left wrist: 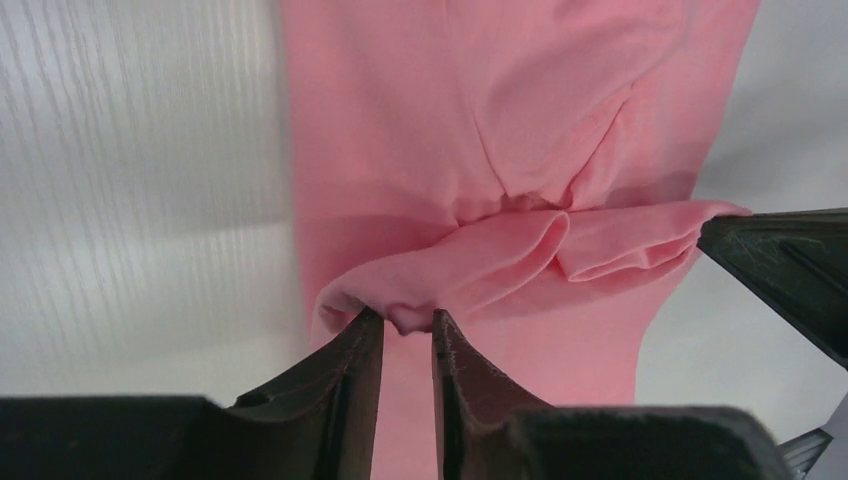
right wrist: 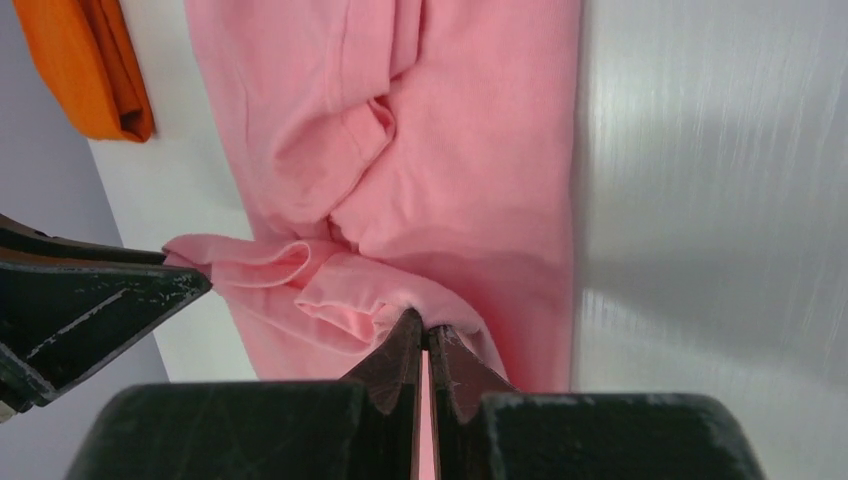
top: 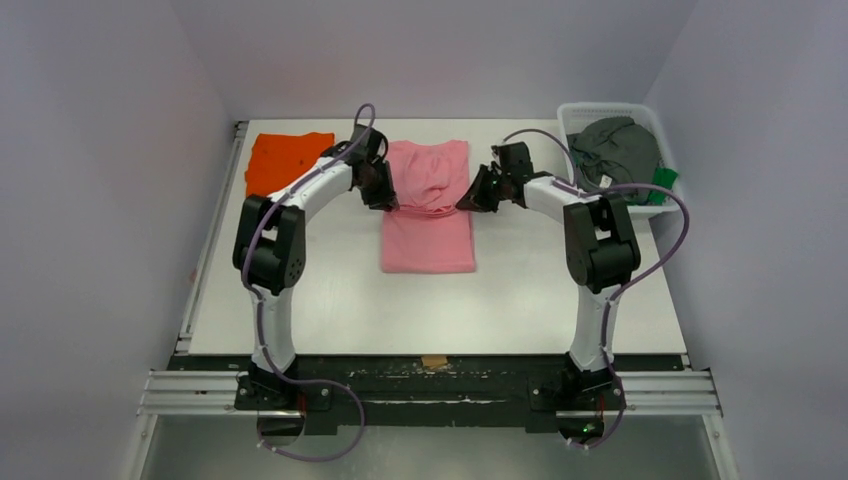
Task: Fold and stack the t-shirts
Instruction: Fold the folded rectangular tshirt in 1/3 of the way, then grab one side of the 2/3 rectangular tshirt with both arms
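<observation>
Cloth of the pink t-shirt (top: 428, 215), mid-tabletop (top: 330, 290), hangs raised as a fold for doubling over, right tool (right wrist: 427, 330) clamped shut on one end, left tool (left wrist: 408, 325) slightly parted around the other.

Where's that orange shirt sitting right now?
In the overhead view, the orange shirt lies folded at the far left corner of the table, just left of the pink shirt, opposite the white basket at far right.
</observation>
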